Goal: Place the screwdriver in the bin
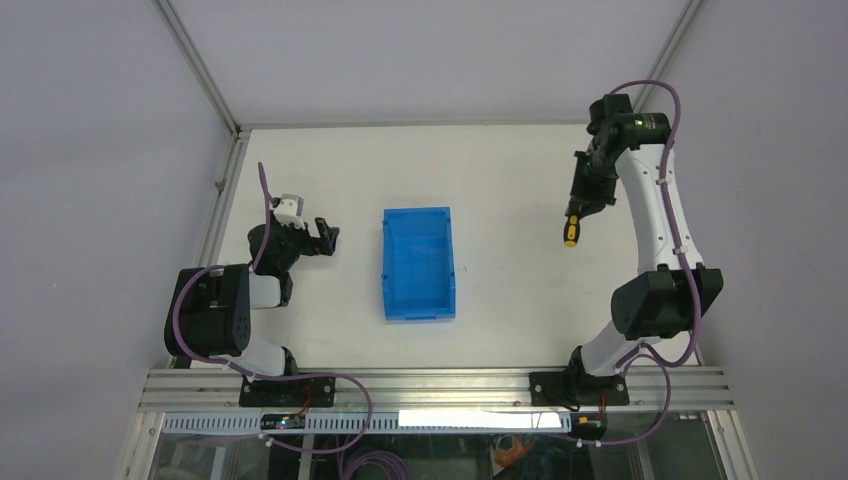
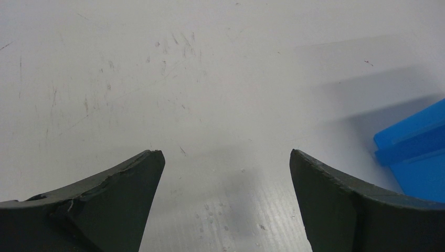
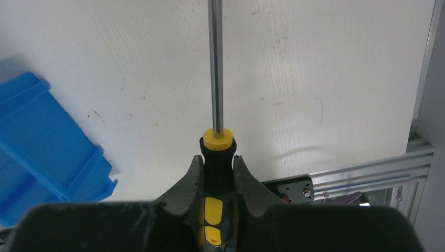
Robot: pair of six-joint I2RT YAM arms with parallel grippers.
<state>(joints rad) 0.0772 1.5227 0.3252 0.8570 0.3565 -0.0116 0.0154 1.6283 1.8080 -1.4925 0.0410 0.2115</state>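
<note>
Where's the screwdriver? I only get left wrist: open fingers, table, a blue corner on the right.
Observer: In the right gripper, jaws clamped on the handle of the screwdriver; right wrist shows it.
Operator: Over the bin?
Observer: No. In the top view it's to the right of the bin, bare table between them.
Operator: And my arm?
Observer: The left gripper sits left of the bin, on the opposite side from the screwdriver.
</note>
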